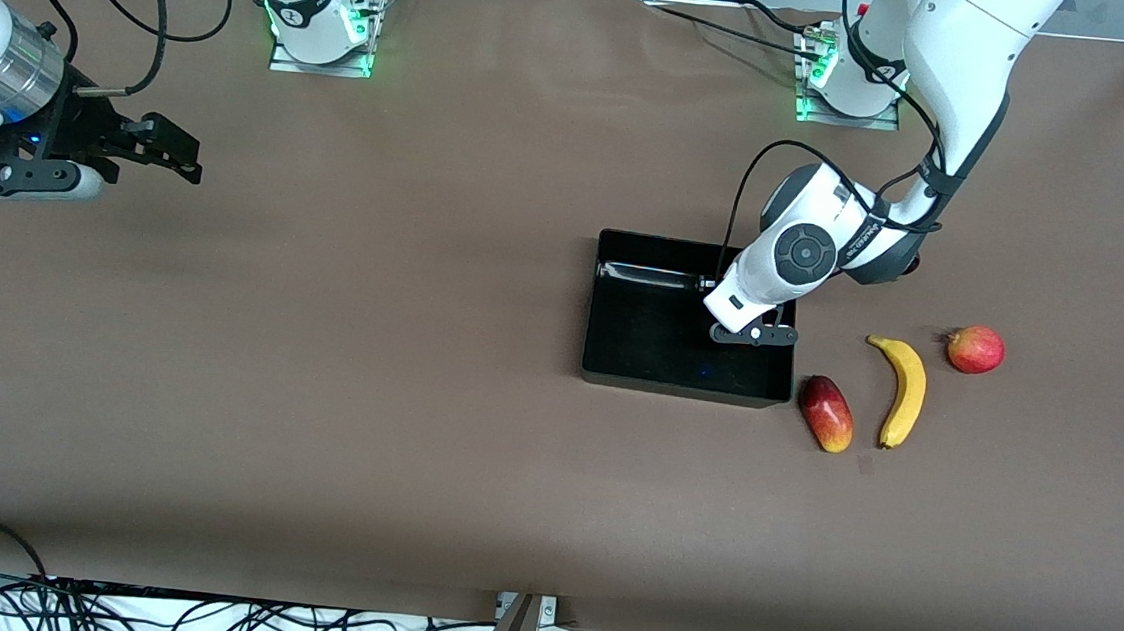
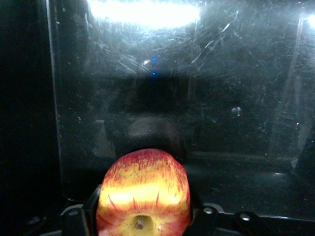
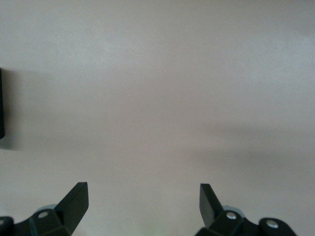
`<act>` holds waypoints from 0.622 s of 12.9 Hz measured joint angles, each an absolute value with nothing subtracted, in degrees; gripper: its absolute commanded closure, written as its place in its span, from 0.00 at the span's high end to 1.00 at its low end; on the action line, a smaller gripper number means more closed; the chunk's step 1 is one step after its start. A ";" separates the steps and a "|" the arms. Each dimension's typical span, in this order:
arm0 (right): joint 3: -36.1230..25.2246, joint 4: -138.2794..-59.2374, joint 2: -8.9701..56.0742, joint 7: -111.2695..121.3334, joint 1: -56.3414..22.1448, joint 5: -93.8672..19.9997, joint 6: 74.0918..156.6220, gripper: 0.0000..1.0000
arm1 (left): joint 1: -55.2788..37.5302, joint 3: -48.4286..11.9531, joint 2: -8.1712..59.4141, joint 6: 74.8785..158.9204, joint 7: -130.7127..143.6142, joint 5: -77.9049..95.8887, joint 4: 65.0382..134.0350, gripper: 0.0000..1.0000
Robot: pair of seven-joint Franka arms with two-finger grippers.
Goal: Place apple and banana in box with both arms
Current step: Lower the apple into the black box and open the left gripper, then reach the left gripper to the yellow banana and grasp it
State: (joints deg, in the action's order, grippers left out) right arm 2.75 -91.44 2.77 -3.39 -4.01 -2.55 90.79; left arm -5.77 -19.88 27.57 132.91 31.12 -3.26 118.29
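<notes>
My left gripper (image 1: 751,335) is low inside the black box (image 1: 639,362), at its corner toward the left arm's end. It is opening around the red-and-yellow streaked apple (image 2: 143,194), which the wrist hides in the front view. In the left wrist view the black fingers (image 2: 91,209) are on both sides of the apple, above the box's glossy floor (image 2: 221,98). The yellow banana (image 1: 905,388) lies on the table beside the box, toward the left arm's end. My right gripper (image 1: 169,149) waits open and empty over bare table at the right arm's end; the right wrist view shows its spread fingertips (image 3: 78,199).
An elongated red-and-yellow fruit (image 1: 826,413) lies between the box and the banana. A pinkish-red round fruit (image 1: 975,349) sits just past the banana toward the left arm's end. The brown table (image 1: 368,360) spreads wide between the box and the right gripper.
</notes>
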 measured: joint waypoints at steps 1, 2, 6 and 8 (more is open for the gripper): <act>2.67 -91.44 2.77 -3.33 -3.86 -2.02 90.80 1.00 | -5.74 -19.87 27.43 132.85 31.30 -3.26 117.98 1.00; 2.64 -91.44 2.77 -3.29 -3.79 -1.56 90.80 1.00 | -5.66 -19.85 27.05 132.02 31.51 -3.26 117.17 1.00; 2.63 -91.25 2.77 -3.28 -3.78 -0.95 90.86 1.00 | -2.61 -19.50 22.74 109.52 31.34 -3.40 103.66 1.00; 2.66 -91.08 2.78 -3.28 -3.78 0.47 90.87 1.00 | 0.54 -19.16 21.24 104.01 25.77 -5.21 98.92 1.00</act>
State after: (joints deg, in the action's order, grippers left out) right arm 2.66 -91.08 2.78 -3.28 -3.78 0.47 90.87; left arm 0.54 -19.16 21.24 104.01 25.77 -5.21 98.92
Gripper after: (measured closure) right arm 0.000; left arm 0.000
